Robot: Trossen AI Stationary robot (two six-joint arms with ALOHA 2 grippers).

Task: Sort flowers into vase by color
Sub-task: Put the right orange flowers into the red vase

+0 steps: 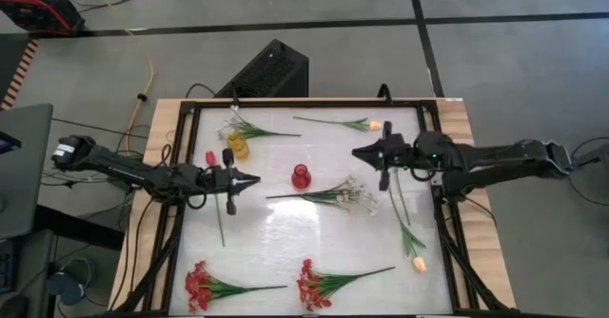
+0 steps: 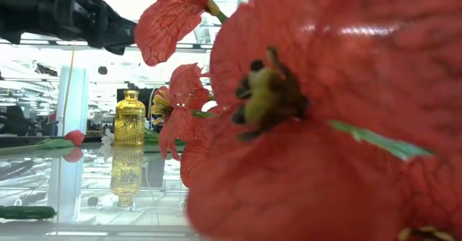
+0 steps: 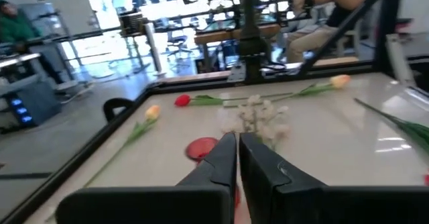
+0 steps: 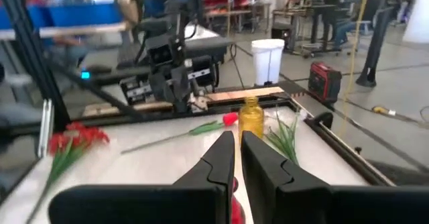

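Note:
A yellow glass vase (image 1: pixel 237 147) and a small red vase (image 1: pixel 301 176) stand upright on the white table. Flowers lie flat around them: a red tulip (image 1: pixel 208 156) beside the yellow vase, a white spray (image 1: pixel 344 196) right of the red vase, peach tulips at the far edge (image 1: pixel 374 125) and near right (image 1: pixel 418 264), and two red clusters (image 1: pixel 197 285) (image 1: pixel 312 288) along the near edge. My left gripper (image 1: pixel 255 178) hovers left of the red vase, shut and holding nothing. My right gripper (image 1: pixel 357 152) hovers to that vase's right, also shut and holding nothing.
A green sprig (image 1: pixel 249 128) lies behind the yellow vase. A black frame (image 1: pixel 177 166) rims the table. In the low view, red blossoms (image 2: pixel 310 118) close to the camera fill most of the picture. People sit beyond the table's right end (image 3: pixel 335 9).

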